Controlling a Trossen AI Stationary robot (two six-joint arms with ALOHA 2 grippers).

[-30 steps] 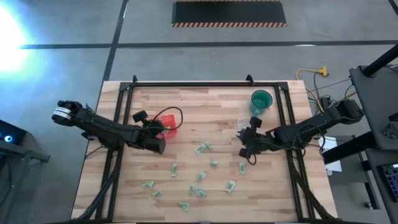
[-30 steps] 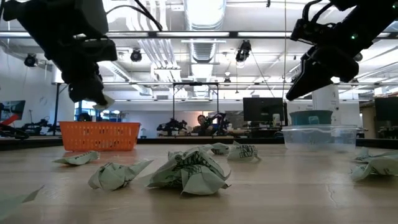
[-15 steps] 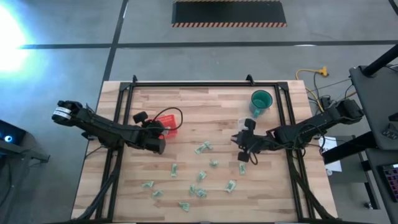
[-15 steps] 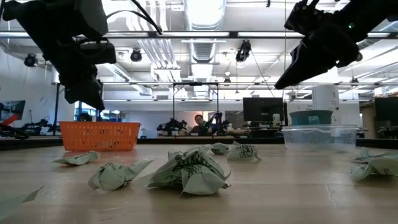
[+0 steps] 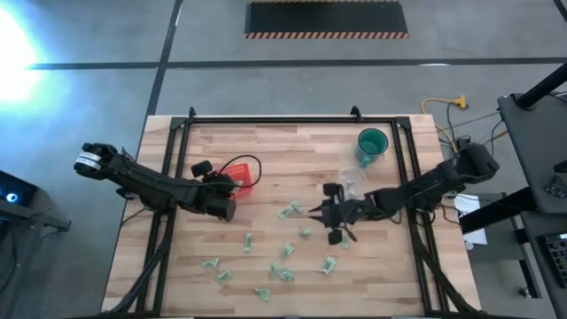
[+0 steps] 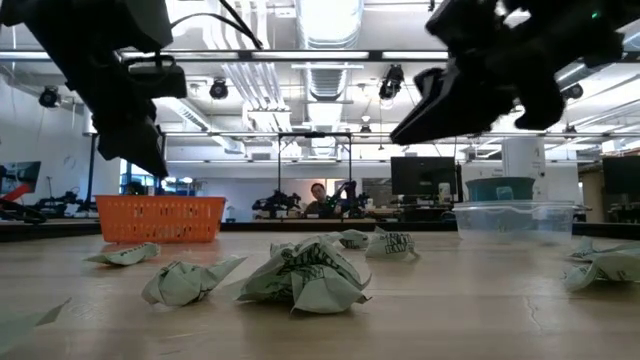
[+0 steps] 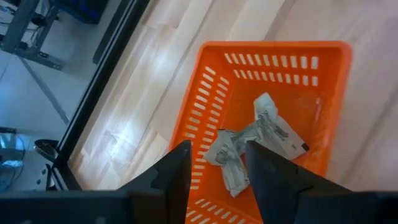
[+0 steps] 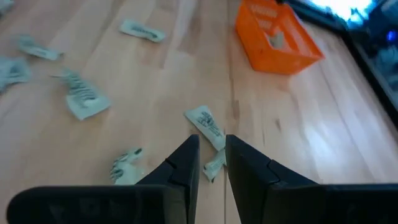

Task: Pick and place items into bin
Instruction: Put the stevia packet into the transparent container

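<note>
Several small pale green-and-white crumpled wrappers (image 5: 288, 251) lie scattered on the wooden table (image 5: 292, 151); they also show in the low view (image 6: 300, 275). The orange basket (image 5: 244, 170) stands at the left of the middle, with a few wrappers (image 7: 261, 134) lying on its floor. My left gripper (image 5: 232, 188) hovers above the basket, open and empty (image 7: 217, 168). My right gripper (image 5: 312, 211) hangs above the table's middle, a little open and empty (image 8: 212, 152), just right of one wrapper (image 5: 288, 211), which shows ahead of its fingers (image 8: 205, 127).
A green cup (image 5: 373, 143) and a clear container (image 5: 352, 177) stand at the far right of the table. A black frame (image 5: 266, 120) runs along the table's far, left and right sides. People and equipment show in the room beyond the table (image 6: 320, 198).
My right gripper has gone toward the table's left edge, from near the clear container to just right of the middle wrapper. A pale piece that showed at my left gripper's fingertips a second ago no longer shows there; that arm has stayed over the basket.
</note>
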